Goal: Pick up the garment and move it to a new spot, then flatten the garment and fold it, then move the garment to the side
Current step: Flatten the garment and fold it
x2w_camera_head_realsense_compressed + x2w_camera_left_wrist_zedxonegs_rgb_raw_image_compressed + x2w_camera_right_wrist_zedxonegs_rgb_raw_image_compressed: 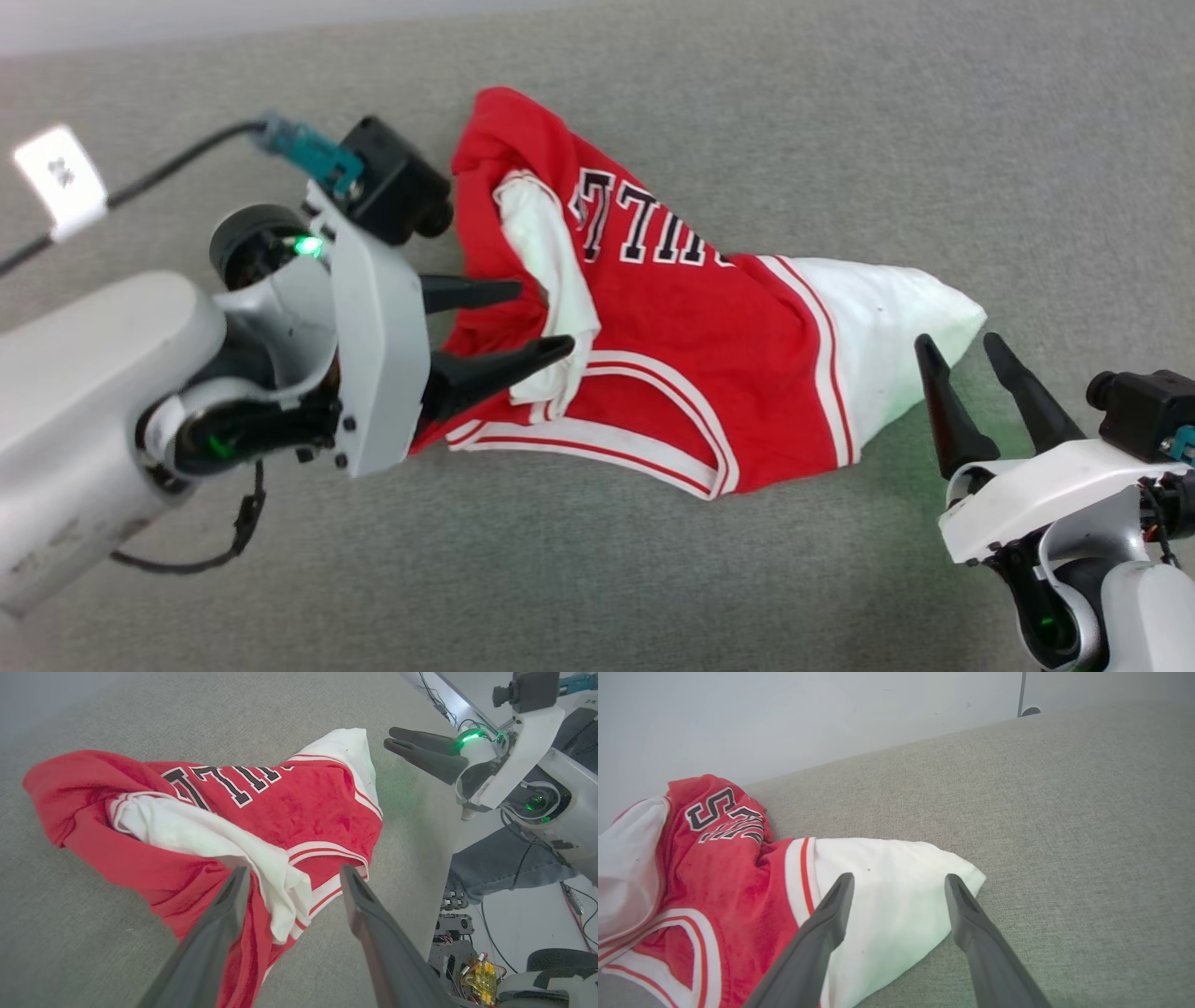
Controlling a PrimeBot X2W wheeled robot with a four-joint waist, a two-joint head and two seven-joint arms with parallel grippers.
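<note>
We see the garment (691, 373) lying crumpled on the grey surface (840, 112), stretched across the middle of the head view between the two arms. Its red body faces up, with the black, white-outlined lettering (644, 229) upside down to us and partly lost in the creases. One white sleeve (887, 317) runs out to a point at the right end. The other sleeve (551, 271) is bunched over the red cloth at the left end, above the striped hem (597, 448).

The left gripper (544, 319) reaches in sideways from the left with its jaws spread wide. In its wrist view the bunched sleeve and hem lie loose between and beneath the two dark fingers (219, 924), unpinched, so we count it as holding nothing. From the head view the lower finger overlaps the cloth, and we cannot tell whether it touches.

The right gripper (959, 345) stands at the lower right, fingers pointing up the view and equally wide apart. Its tips are just beside the point of the white sleeve, and it too is empty.
</note>
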